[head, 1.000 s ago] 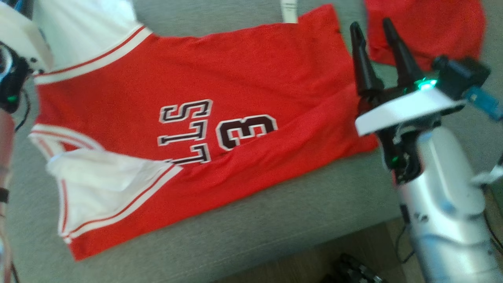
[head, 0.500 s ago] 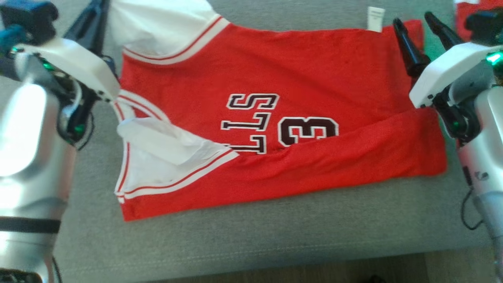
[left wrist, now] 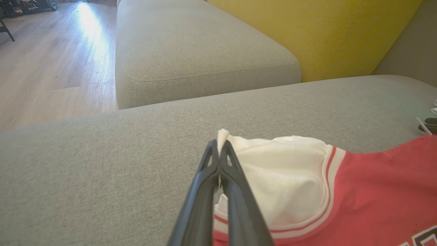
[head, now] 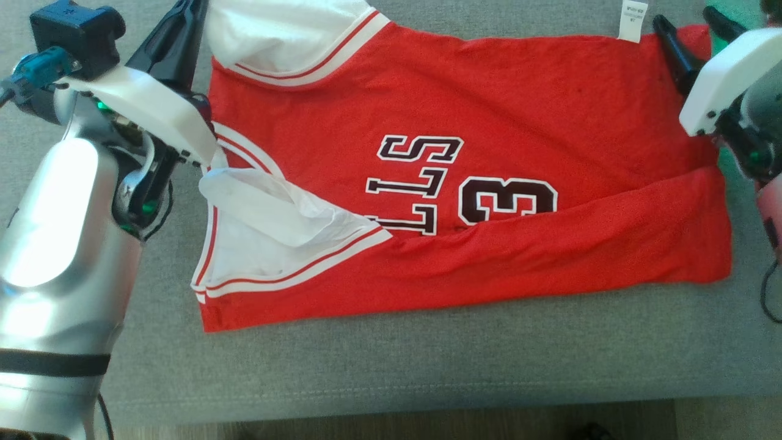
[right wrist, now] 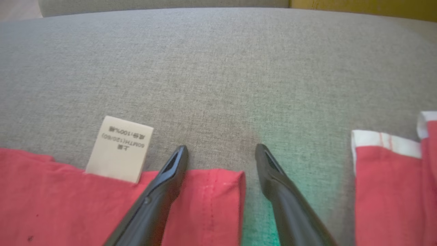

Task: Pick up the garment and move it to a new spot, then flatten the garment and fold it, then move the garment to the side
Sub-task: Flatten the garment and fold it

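Red jersey [head: 519, 110] shoulder pinched by left gripper [left wrist: 220, 150]; right gripper [right wrist: 221, 147], spread astride hem corner, to be closed squarely.

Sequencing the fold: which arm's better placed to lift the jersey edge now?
Left. The left gripper is shut on the jersey at its white shoulder; the right gripper is open, fingers astride the hem corner, gripping nothing.
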`<state>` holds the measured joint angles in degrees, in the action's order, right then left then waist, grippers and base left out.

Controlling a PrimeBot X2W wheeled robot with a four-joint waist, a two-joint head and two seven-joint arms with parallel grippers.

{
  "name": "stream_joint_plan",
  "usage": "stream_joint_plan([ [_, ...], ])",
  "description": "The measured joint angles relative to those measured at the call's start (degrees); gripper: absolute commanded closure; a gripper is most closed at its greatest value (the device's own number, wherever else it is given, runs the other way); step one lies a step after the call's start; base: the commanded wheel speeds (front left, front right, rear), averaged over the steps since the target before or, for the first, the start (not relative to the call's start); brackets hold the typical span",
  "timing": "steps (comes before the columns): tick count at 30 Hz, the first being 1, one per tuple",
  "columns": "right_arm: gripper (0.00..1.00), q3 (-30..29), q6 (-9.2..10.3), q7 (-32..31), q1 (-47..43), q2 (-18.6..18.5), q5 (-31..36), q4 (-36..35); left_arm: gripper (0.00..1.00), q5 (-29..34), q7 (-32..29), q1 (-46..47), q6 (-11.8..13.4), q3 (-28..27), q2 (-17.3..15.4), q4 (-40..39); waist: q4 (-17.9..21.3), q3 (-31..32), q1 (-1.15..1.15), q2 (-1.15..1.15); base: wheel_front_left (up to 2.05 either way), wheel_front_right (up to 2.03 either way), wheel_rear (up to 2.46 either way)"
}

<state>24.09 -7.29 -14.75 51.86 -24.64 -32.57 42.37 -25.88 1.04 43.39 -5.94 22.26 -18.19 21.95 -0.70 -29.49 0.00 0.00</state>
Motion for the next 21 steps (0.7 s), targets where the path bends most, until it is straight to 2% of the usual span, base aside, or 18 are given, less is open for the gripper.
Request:
stream_joint_plan([
  [3, 0.0, 1.38, 0.0, -1.43, 1.65, -0.55, -1.86, 1.01, 1.0, 0.0, -0.4, 0.05, 0.4, -0.01, -0.07, -0.42, 0.18, -0.31, 0.0, 0.0, 0.0, 0.0, 0.0],
  [4, 0.11, 1.71, 0.0, -1.85, 1.9, -0.59, -2.49, 1.2, 1.0, 0.0, -0.45, 0.05, 0.41, 0.0, -0.08, -0.42, 0.28, -0.25, 0.0, 0.0, 0.0, 0.0, 0.0],
  [5, 0.62, 2.1, 0.0, -2.12, 1.91, -0.59, -3.01, 1.32, 1.0, 0.0, -0.45, 0.04, 0.43, 0.0, -0.11, -0.43, 0.38, -0.12, 0.0, 0.0, 0.0, 0.0, 0.0],
  [6, 1.0, 2.65, 0.0, -2.18, 1.91, -0.64, -3.42, 1.4, 1.0, 0.0, -0.45, 0.04, 0.47, -0.01, -0.26, -0.49, 0.5, 0.01, 0.0, 0.0, 0.0, 0.0, 0.0],
  [14, 1.0, 6.48, 0.0, -2.09, 1.77, -0.99, -5.8, 2.22, 1.0, -0.59, -0.44, 0.01, 1.41, -0.12, -0.82, -0.63, 1.54, 1.67, 0.0, 0.0, 0.0, 0.0, 0.0],
  [21, 1.0, 8.08, 0.0, 3.23, 1.94, -1.42, -5.82, 1.82, 1.0, -1.2, -0.24, 0.06, 1.71, -0.41, -0.86, -0.94, 1.69, 1.93, 0.0, 0.0, 0.0, 0.0, 0.0],
])
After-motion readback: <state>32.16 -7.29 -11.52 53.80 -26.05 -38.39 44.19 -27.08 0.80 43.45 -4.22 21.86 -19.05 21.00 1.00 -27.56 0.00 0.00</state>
